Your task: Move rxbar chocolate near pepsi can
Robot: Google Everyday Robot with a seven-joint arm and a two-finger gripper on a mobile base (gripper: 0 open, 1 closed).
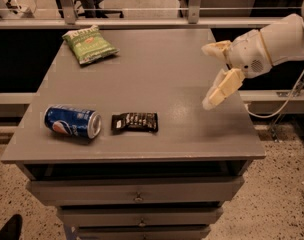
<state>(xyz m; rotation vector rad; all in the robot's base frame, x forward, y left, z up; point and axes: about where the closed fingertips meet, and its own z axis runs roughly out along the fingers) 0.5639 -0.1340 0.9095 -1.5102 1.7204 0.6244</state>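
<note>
The rxbar chocolate (135,122), a flat black wrapper with white lettering, lies on the grey table top (157,74) near the front edge. The pepsi can (73,121) lies on its side just left of it, a small gap between them. My gripper (213,75) is open and empty, raised above the table's right side, well away to the right of the bar. One finger (223,88) points down toward the table, the other sticks out to the left near the wrist.
A green chip bag (89,44) lies at the table's back left corner. Drawers (137,191) sit below the table top. A metal railing (142,21) runs behind the table. A cable hangs at the right.
</note>
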